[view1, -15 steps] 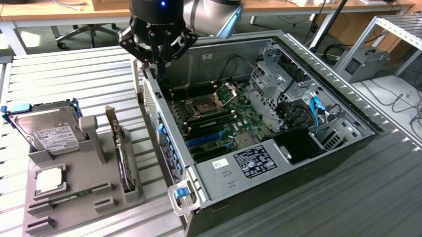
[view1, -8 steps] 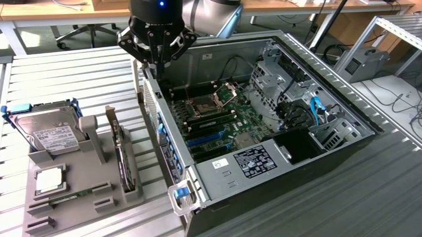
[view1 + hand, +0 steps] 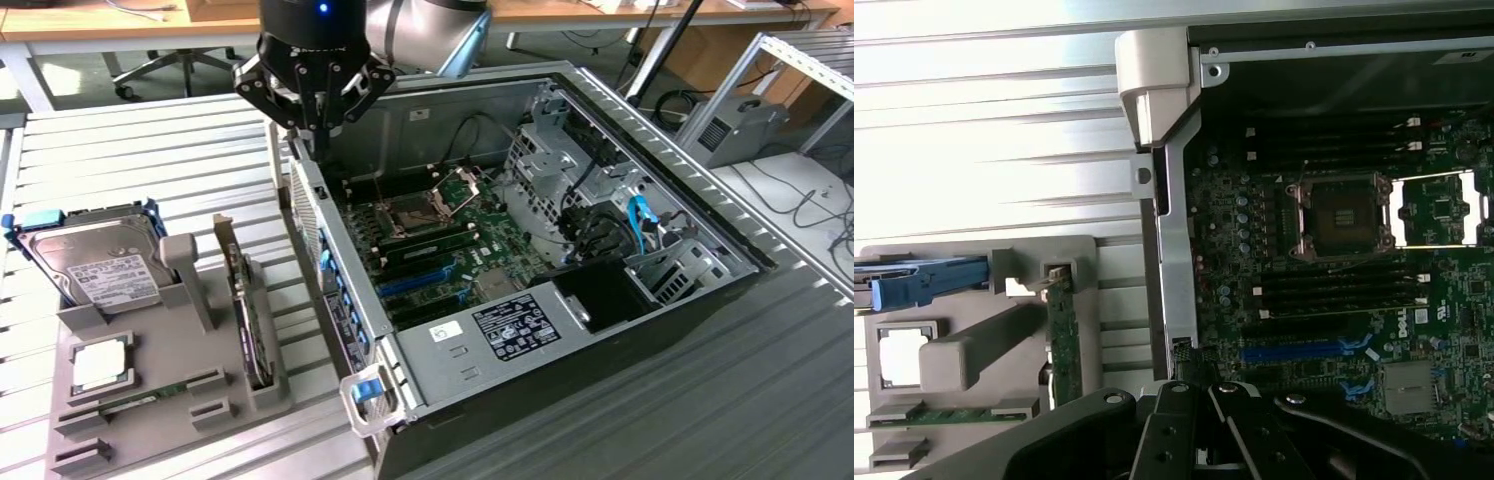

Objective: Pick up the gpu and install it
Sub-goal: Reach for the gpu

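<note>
Seen from the exterior view, the gripper (image 3: 316, 128) hangs at the top centre of the frame, above the rear wall of the open computer case (image 3: 601, 400). Its fingers are pressed together and grip nothing. The gpu (image 3: 250, 325) stands on edge in a grey holder (image 3: 154, 435) at the lower left, well apart from the gripper and beside a hard drive (image 3: 100, 265). The pick-up appears not yet begun. Taking the card probably calls for parted fingers set across its thin upper edge, though how it is seated is hard to make out.
</note>
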